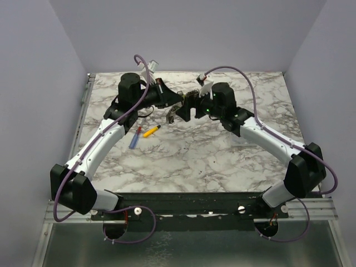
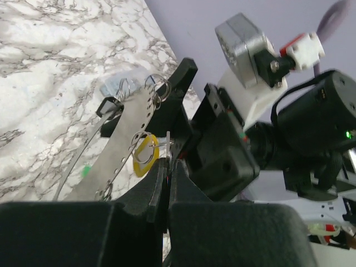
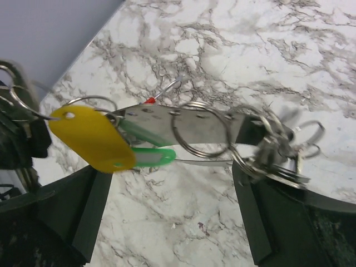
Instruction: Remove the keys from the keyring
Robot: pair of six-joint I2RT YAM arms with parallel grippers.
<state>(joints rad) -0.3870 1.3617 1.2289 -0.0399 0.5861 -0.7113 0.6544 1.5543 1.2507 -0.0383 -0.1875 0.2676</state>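
Keys [image 3: 278,158], small and silvery, bunch on several rings just above the tip of one finger of the right gripper [image 3: 172,175]. Its jaws stand spread wide. A perforated metal strip [image 3: 167,123] lies with its long axis across the gap, finger to finger, just beyond the fingertips; I cannot tell whether either tip touches it. A large ring [image 3: 202,155] hangs through the strip near the middle of the gap.

At the end away from the keys, over the other finger, a yellow tag [image 3: 92,139] slants down toward the gap. Its holed end points away from these jaws, toward the left gripper [image 2: 167,167]. A green tag [image 3: 153,157] lies just under the strip, parallel to it; its label window is too blurred to read.

The left gripper's jaws are pressed together on a thin ring [image 2: 168,143], with the yellow tag just beside their tips.

From above, both grippers meet nose to nose over the far middle of the marble table [image 1: 222,161]. Well apart from both jaws, on the left arm's side, lie a blue stick [image 1: 134,139] with a red tip [image 1: 138,129] at its far end, and a yellow stick [image 1: 151,132] just beside it.
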